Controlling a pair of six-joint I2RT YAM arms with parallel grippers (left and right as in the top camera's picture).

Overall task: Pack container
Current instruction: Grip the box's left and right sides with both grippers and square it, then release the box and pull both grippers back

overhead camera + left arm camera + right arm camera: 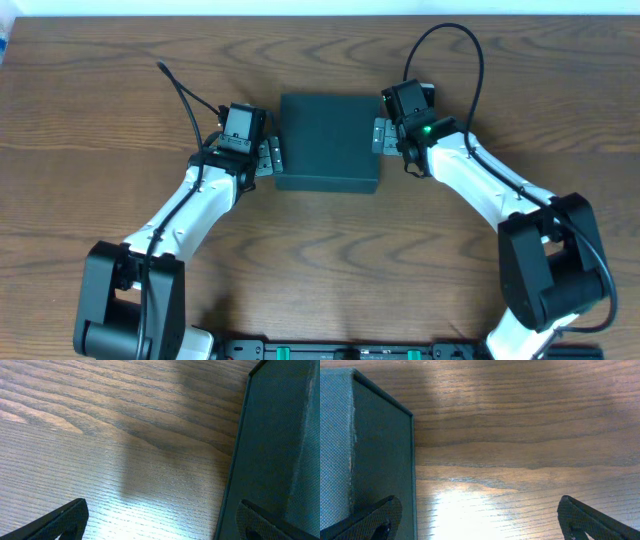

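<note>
The container [328, 140] sits shut near the table's [100, 120] middle, seemingly packed; left gripper [268, 158] and right gripper [380, 136] flank it, fingers spread

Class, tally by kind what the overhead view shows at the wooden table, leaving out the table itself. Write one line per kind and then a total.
container, dark teal-green, lid shut: 1
grippers, both open: 2 (left gripper, right gripper)
Total: 3
</note>
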